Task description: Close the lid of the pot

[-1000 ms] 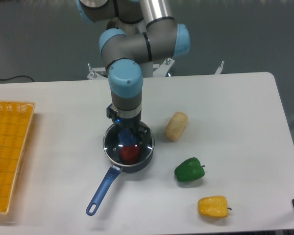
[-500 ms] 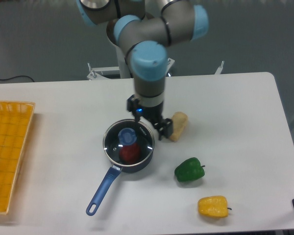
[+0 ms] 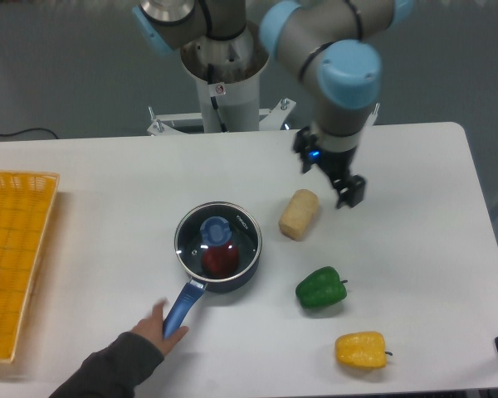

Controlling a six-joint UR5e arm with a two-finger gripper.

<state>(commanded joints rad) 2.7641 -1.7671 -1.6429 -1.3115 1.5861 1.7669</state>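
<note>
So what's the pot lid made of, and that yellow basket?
The lid looks like clear glass: a red thing inside the pot shows through it, and its knob looks like blue plastic. The yellow basket seems to be plastic mesh, judging by its grid pattern.

The lid [image 3: 218,239] sits flat on the pot [image 3: 219,257] on the bench [image 3: 108,191], with something red showing through the glass. A person's hand [image 3: 156,326] grips the pot's blue handle at the near left. The claw [image 3: 342,184] hangs empty, fingers apart, to the far right above the bench, beyond a tan roll [image 3: 299,214]. A green pepper [image 3: 320,288] and a yellow pepper [image 3: 361,349] lie nearer. A yellow basket [image 3: 12,257] stands at the left edge.
</note>
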